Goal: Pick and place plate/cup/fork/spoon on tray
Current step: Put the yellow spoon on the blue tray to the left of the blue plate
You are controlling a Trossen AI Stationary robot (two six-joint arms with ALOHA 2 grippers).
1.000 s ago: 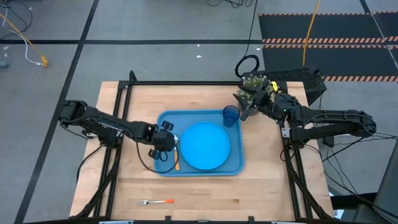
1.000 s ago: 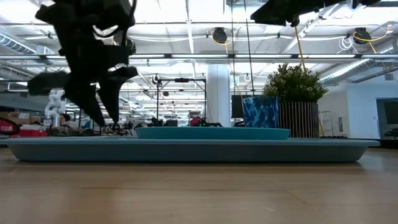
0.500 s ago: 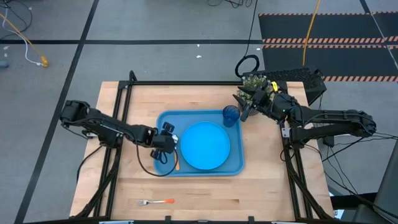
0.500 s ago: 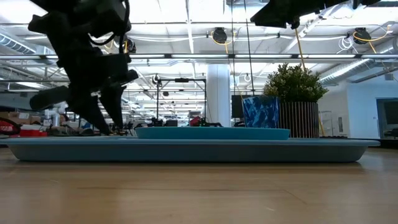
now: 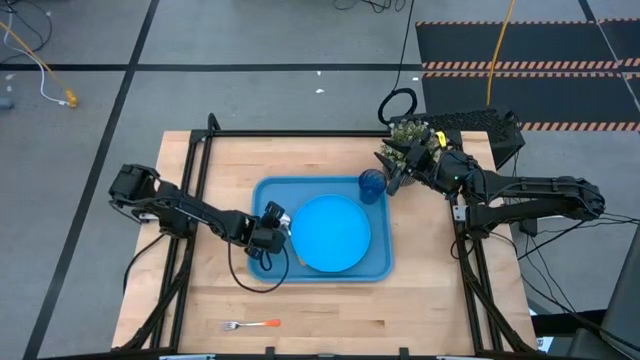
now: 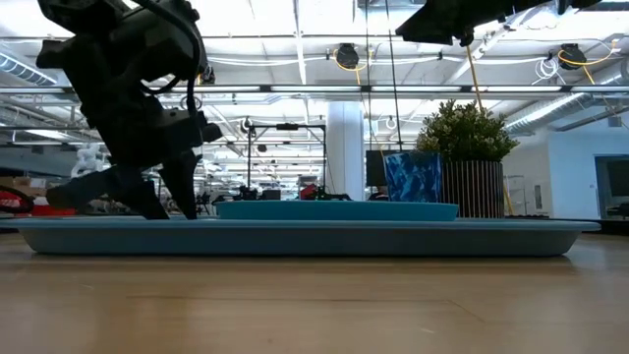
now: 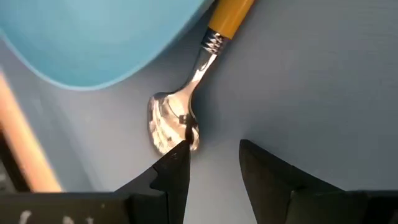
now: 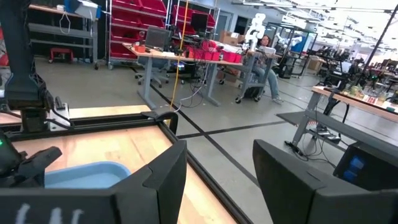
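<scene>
The light-blue tray lies mid-table and holds the sky-blue plate and, in its far right corner, the dark-blue cup. The orange-handled spoon lies flat on the tray floor at the plate's left edge. My left gripper is low over the tray's left part and open, its fingers pointing down beside the spoon's bowl. The fork lies on the table near the front edge. My right gripper is open and raised beside the cup. My left gripper comes from above, pointing down. One fingertip stands at the edge of the spoon's bowl, and the other is on bare tray floor. I cannot tell whether the fingertip touches the bowl. The spoon lies flat on the tray.
A potted green plant stands at the table's far right, just behind my right gripper; it also shows in the low view. Bare wood lies in front of the tray around the fork.
My left gripper has gone down toward the tray floor and a little toward the table's near edge, staying at the plate's left side.
</scene>
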